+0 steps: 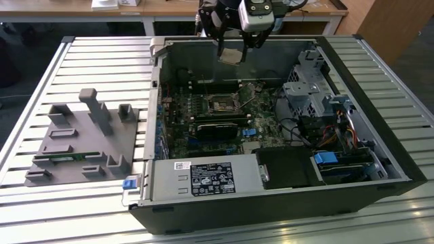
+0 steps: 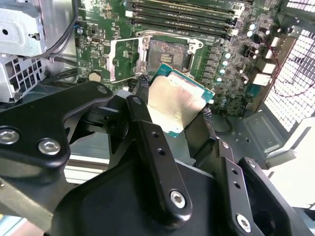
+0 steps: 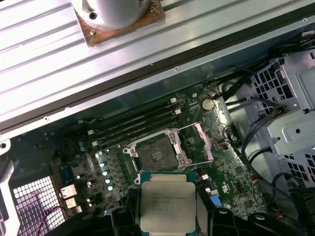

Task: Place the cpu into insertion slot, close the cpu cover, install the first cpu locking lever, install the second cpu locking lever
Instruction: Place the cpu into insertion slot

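Observation:
My gripper (image 1: 233, 53) hangs above the far side of the open computer case (image 1: 379, 152), shut on the cpu (image 1: 230, 56), a flat square chip with a dull silver top. In both wrist views the cpu (image 2: 174, 101) (image 3: 167, 206) sits clamped by its edges between the black fingers (image 2: 147, 128), held in the air over the green board. The insertion slot (image 1: 222, 104) (image 2: 167, 51) (image 3: 157, 155) lies bare below it, a dark square with a silvery rim. The cpu cover (image 2: 123, 59) (image 3: 205, 143) is swung open beside the slot.
Memory slots (image 2: 187, 14) run along one side of the slot. A silver-grey labelled power-supply box (image 1: 203, 178) fills the case's near side. A metal drive cage (image 1: 312, 91) with cables stands at the exterior view's right. A grey fixture (image 1: 81, 137) rests on the slatted table (image 1: 101, 56).

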Motion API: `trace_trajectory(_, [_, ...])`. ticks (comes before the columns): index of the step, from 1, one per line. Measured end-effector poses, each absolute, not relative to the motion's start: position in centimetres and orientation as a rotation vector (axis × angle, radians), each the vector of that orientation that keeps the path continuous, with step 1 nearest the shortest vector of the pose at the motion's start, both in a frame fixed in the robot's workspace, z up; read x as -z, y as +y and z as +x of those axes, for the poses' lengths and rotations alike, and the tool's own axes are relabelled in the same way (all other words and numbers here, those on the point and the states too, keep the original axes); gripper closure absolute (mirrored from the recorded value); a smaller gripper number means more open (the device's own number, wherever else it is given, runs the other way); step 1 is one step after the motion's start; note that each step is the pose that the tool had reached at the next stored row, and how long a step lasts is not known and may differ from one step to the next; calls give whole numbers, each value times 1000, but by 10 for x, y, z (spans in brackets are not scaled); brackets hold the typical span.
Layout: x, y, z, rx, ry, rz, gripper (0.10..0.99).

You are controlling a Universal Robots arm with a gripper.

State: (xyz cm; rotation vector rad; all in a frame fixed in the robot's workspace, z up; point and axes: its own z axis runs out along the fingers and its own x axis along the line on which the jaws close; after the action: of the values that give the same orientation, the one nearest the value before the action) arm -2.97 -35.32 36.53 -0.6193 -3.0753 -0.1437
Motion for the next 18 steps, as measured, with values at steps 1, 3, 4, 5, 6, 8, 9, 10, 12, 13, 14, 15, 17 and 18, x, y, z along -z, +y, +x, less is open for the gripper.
trace_trajectory(1, [-365,-353,-30,144,-3074,-625,545])
trace_trajectory(3, [-365,-353,-30,144,-3072,-638,545])
trace_trajectory(4, [-365,-353,-30,144,-3071,-644,545])
trace_trajectory(5, [-365,-353,-30,144,-3070,-650,545])
trace_trajectory(6, [-365,-353,-30,144,-3069,-656,545])
trace_trajectory(8, [-365,-353,-30,144,-3066,-668,545])
trace_trajectory(9, [-365,-353,-30,144,-3065,-674,545])
trace_trajectory(10, [-365,-353,-30,144,-3064,-681,545])
trace_trajectory(12, [-365,-353,-30,144,-3062,-692,545])
trace_trajectory(13, [-365,-353,-30,144,-3061,-698,545])
trace_trajectory(14, [-365,-353,-30,144,-3060,-704,545])
trace_trajectory(15, [-365,-353,-30,144,-3058,-710,545])
trace_trajectory(17, [-365,-353,-30,144,-3056,-722,545])
trace_trajectory(18, [-365,-353,-30,144,-3055,-728,545])
